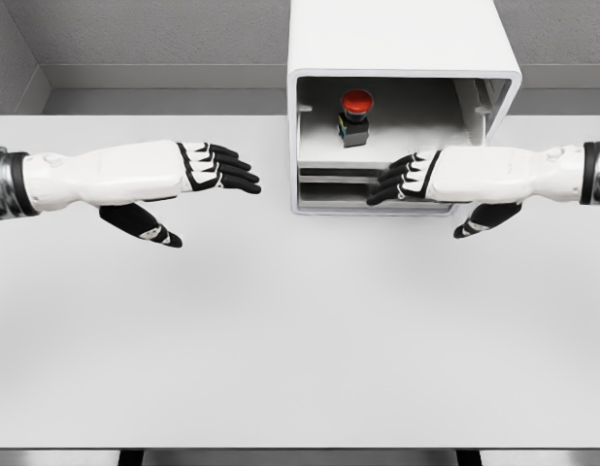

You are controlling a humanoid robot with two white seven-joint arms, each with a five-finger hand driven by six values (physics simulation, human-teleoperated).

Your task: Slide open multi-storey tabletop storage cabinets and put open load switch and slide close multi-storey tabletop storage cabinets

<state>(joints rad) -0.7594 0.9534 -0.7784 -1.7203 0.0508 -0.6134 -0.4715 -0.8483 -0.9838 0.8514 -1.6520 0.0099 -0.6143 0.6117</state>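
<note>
A white storage cabinet [402, 44] stands at the back of the table, its upper drawer [319, 146] slid out toward me. Inside that drawer sits the load switch [355, 116], a small dark block with a red round button on top. My right hand [402, 180] reaches in from the right and lies across the drawer's front edge, fingers extended and slightly bent, thumb hanging below; it holds nothing. Over the table, left of the cabinet, my left hand [222, 167] hovers with fingers stretched out and thumb pointing down, also empty.
The white table [281, 330] spreads wide in front of the cabinet. A lower drawer front [329, 192] shows under the open one. A grey wall runs behind the table.
</note>
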